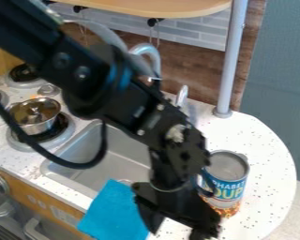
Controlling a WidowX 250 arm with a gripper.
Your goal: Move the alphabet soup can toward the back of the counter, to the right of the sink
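Camera view: the black gripper point(179, 233) hangs low over the near part of the speckled tabletop point(274, 161), its fingers spread, with nothing pinched between them. Beside it, a blue cloth point(115, 213) lies over the near edge of the sink point(131, 145); whether the nearer finger touches it, I cannot tell. On the other side, the soup can point(226, 180) stands upright on the tabletop, partly behind the arm. This looks like positioning ahead of a grasp. A next move would call for lining up the open fingers around one thing without nudging the other.
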